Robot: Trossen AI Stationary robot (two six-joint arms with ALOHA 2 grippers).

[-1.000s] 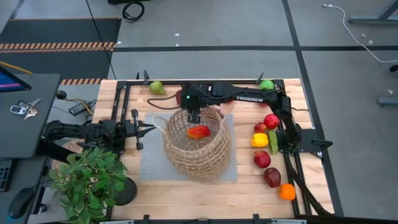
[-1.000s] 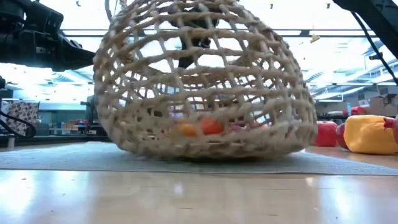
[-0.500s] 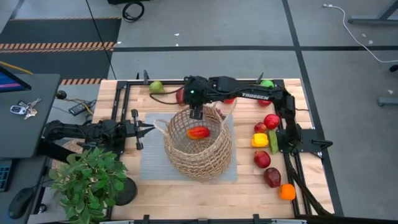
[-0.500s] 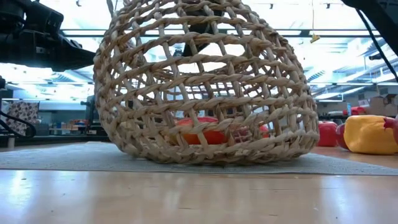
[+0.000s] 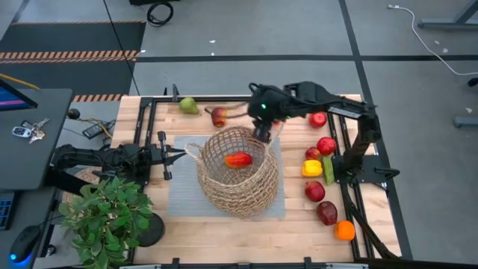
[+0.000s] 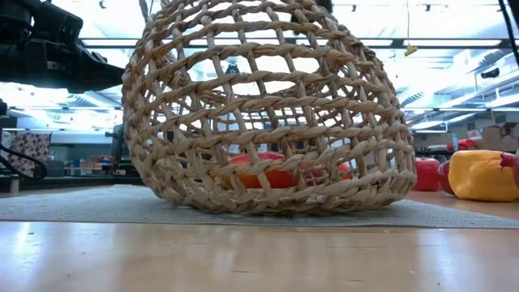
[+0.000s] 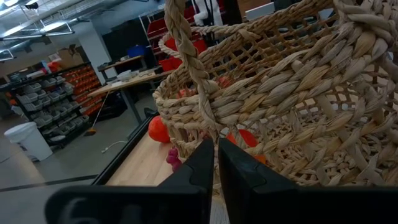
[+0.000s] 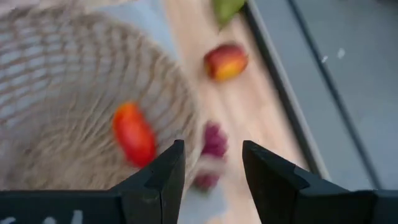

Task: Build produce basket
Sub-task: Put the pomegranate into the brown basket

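The tan wicker basket (image 5: 237, 173) stands on a grey mat (image 5: 179, 202) in the middle of the table. A red-orange pepper (image 5: 238, 159) lies on its bottom. My left gripper (image 5: 178, 155) reaches in level from the table's left and is shut on the basket's left loop handle. My right gripper (image 5: 261, 134) hangs above the basket's far right rim, pointing down. Its fingers (image 8: 163, 174) stand apart with nothing between them. Purple grapes (image 8: 213, 142) and a red-yellow fruit (image 5: 219, 116) lie on the wood just beyond the basket. My left gripper pinches the braided loop handle (image 7: 208, 124) on the basket's left side between its two fingers. The fingers come in level from the table's left. The handle runs upright between them, and the basket (image 6: 268, 113) rests with its bottom on the mat.
A green pear (image 5: 188, 105) lies at the far edge. Along the right side lie red apples (image 5: 326, 145), a yellow pepper (image 5: 311, 168), dark red pieces (image 5: 326, 213) and an orange (image 5: 344, 230). A potted plant (image 5: 108, 217) stands at the near left corner.
My right gripper has risen from over the basket's mouth and swung toward the table's right edge, rolling somewhat. The basket has rocked and settled on the mat, and the red-orange pepper has come to rest on its bottom.
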